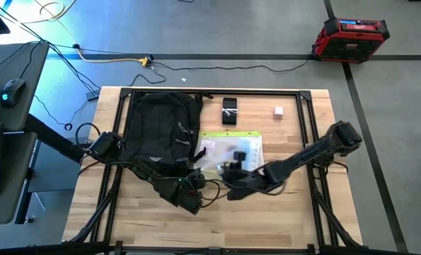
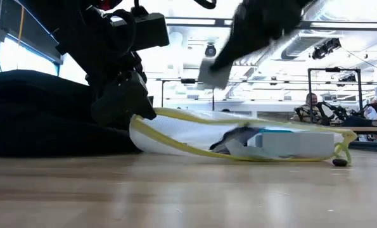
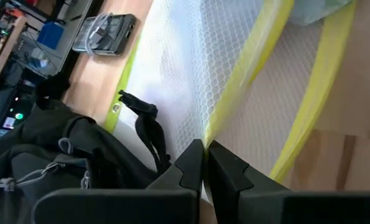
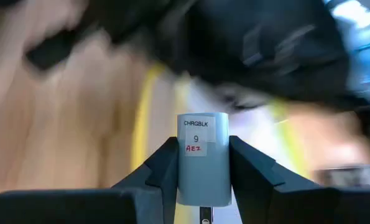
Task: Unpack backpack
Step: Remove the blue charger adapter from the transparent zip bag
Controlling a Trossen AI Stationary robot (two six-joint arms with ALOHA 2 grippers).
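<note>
Mid-unpacking: black backpack (image 1: 163, 127) lying far left on the table (image 1: 125, 219); left gripper (image 3: 204, 163) pinched on the yellow-edged mesh pouch (image 1: 233, 150); right gripper (image 4: 202, 158) clamping a labelled grey charger block (image 4: 201, 155) above it. Next, likely: setting the block down clear of the pouch.

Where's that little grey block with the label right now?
The grey block is clamped in the right claw, lifted above the yellow-edged mesh pouch mid-table, right of the backpack.
</note>
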